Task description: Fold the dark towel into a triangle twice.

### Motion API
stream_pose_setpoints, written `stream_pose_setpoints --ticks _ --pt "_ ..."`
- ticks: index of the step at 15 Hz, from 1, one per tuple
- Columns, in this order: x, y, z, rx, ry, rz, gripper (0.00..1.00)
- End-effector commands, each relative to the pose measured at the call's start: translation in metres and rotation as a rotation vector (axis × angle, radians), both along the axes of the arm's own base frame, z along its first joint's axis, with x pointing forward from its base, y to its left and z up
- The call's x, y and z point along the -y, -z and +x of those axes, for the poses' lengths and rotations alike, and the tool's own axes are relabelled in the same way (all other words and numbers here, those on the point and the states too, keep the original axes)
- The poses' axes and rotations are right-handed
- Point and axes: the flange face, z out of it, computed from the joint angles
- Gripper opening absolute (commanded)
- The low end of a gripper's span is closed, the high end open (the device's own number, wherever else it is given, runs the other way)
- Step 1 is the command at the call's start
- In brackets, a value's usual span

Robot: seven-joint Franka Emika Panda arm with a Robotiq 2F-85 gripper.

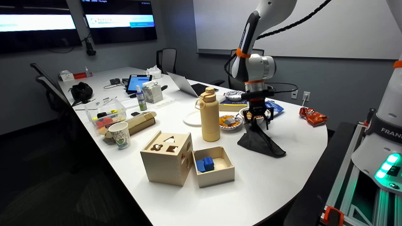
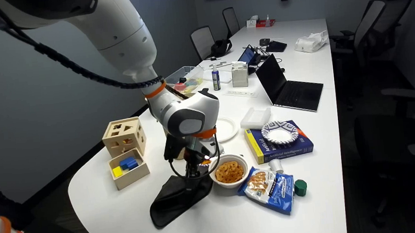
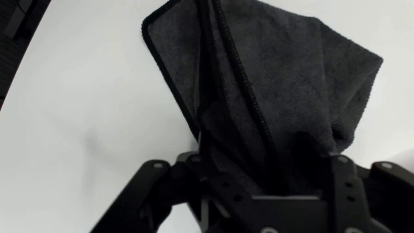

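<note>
Bends down from upper right in an exterior view — with gripper (image 1: 257, 124) spread apart over towel (image 1: 259, 142). Says "TOYOTA" on upper-left screen (image 1: 121, 23).

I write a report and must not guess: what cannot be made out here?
The dark towel's lower layers: wrist view, covered by its upper folds.
Print on the red bag: too small in an exterior view.
Top of the left-hand wall screen: cut off by the top edge in both exterior views.
</note>
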Motion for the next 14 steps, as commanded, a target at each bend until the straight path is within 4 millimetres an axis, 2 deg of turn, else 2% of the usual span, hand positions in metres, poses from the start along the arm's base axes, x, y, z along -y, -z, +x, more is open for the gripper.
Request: stream_pose_setpoints --ticks 1,5,14 --pt "-0.003 -0.007 0.002 0.015 0.01 -0.04 0.99" --pt "-0.009 -0.028 -0.005 0.055 0.012 -0.035 1.0" --pt "-0.044 -0.112 -0.048 0.169 -0.067 0.04 1.0"
